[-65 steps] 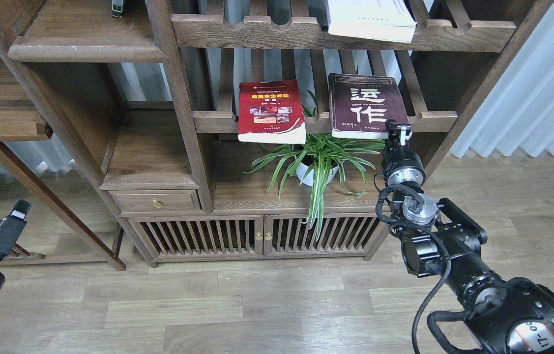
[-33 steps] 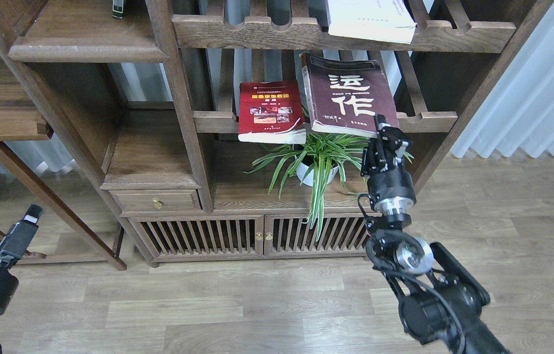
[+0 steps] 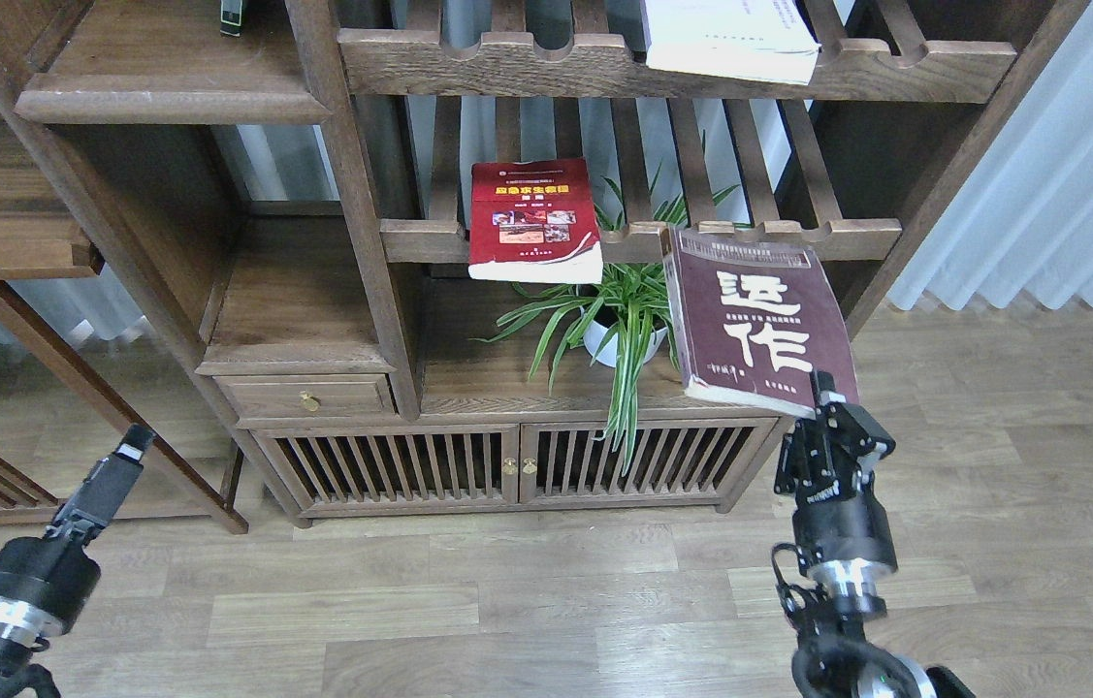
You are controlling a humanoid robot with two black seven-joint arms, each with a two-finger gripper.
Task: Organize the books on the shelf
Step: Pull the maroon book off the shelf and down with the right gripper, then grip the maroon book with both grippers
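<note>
Maroon book point(image 3: 757, 320), white characters: cover up, long axis tilted, right gripper point(image 3: 825, 397) clamping its lower corner, right of potted plant point(image 3: 626, 310).

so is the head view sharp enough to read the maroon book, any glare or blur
Head view: the maroon book in the right claw is sharp, white characters legible, no glare; even soft light, faint floor shadows; the left claw is dark and small.

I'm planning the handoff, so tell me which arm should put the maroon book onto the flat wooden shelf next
Left. The right gripper already grips the maroon book by its lower corner, clear of the slatted rack. The left gripper hangs low by the floor, holding nothing. The flat shelf is up left, a long reach for the right arm.
</note>
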